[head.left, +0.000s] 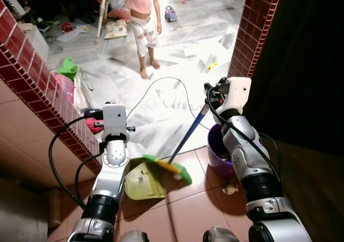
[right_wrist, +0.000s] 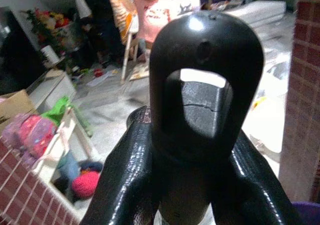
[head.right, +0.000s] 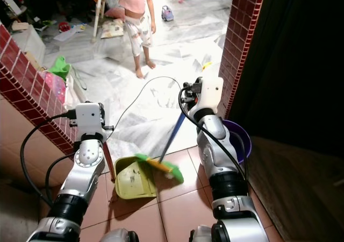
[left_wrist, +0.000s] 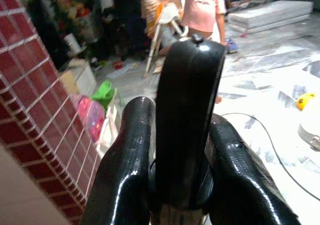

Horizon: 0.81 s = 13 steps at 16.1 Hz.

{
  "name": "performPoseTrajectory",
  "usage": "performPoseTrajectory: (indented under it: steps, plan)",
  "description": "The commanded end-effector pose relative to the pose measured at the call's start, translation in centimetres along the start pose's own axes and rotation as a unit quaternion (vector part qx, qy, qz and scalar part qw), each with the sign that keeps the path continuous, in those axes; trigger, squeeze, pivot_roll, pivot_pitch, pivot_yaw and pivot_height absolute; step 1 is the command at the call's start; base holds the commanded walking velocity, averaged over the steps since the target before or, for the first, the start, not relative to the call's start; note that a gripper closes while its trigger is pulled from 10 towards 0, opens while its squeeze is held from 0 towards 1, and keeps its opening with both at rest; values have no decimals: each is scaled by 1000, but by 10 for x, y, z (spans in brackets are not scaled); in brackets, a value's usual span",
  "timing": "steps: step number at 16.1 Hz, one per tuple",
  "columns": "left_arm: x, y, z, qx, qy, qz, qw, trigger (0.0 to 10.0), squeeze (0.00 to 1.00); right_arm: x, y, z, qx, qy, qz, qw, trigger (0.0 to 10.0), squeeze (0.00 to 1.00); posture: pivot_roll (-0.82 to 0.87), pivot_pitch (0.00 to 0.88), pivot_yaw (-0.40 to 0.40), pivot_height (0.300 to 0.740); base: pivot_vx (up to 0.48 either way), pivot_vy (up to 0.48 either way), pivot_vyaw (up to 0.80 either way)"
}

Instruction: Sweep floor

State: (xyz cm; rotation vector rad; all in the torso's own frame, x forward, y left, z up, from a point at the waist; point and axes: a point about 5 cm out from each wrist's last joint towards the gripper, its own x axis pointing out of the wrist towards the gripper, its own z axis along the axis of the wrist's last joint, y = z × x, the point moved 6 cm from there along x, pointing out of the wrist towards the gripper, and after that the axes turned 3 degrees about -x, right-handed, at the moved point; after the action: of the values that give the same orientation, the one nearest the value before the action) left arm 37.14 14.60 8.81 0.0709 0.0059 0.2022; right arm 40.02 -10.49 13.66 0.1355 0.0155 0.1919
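Broom (head.left: 189, 130) with a blue handle is slanting from the right gripper (head.left: 210, 94), at about one o'clock in the left eye view, down to its green and yellow bristle head (head.left: 171, 168) near six o'clock, which is resting on the pink floor tiles (head.left: 188, 204) at the mouth of the yellow-green dustpan (head.left: 141, 182). The left gripper (head.left: 107, 125), at about eight o'clock, is gripping the dustpan's handle beside the red brick wall (head.left: 37, 72). A purple bucket (head.left: 217, 150) is sitting just beside the right arm, and a black cable (head.left: 161, 80) is curving over the white marble floor (head.left: 161, 105) toward a barefoot person (head.left: 144, 16) at twelve o'clock. In the right eye view the broom head is touching the dustpan's right edge. In the left wrist view both black fingers (left_wrist: 125, 175) are clamping a black dustpan handle (left_wrist: 187, 120). In the right wrist view the fingers (right_wrist: 125, 180) are squeezing the black, looped end of the broom handle (right_wrist: 205, 100).
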Motion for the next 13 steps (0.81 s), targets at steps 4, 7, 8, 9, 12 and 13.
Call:
performPoseTrajectory:
  steps: [4, 7, 8, 9, 12, 13]
  plan:
    - [-4, -5, -40, -31, 99, 18, 994, 10000, 0, -3, -8, 9, 11, -4, -13, 1000, 10000, 0, -171, 0, 94, 740, 0, 0, 0]
    - [-9, -17, -54, -54, 135, -6, 989, 10000, 0, -4, -10, 7, 12, 6, -14, 1000, 10000, 0, -172, 0, 94, 740, 0, 0, 0]
    - [-10, -22, -58, -64, 146, -16, 987, 10000, 0, -4, -10, 5, 14, 14, -13, 1000, 10000, 0, -172, 0, 93, 740, 0, 0, 0]
    - [-11, -24, -61, -67, 154, -19, 986, 10000, 0, -4, -9, 2, 16, 20, -12, 1000, 10000, 0, -172, 0, 92, 740, 0, 0, 0]
    - [-12, -31, -66, -74, 170, -30, 982, 10000, 0, -6, 1, -4, 101, 52, 10, 993, 10000, 0, -177, 0, 92, 740, 0, 0, 0]
    - [-13, -34, -68, -78, 179, -36, 980, 10000, 0, -5, 5, 5, 140, 44, 25, 989, 10000, 0, -180, 0, 92, 740, 0, 0, 0]
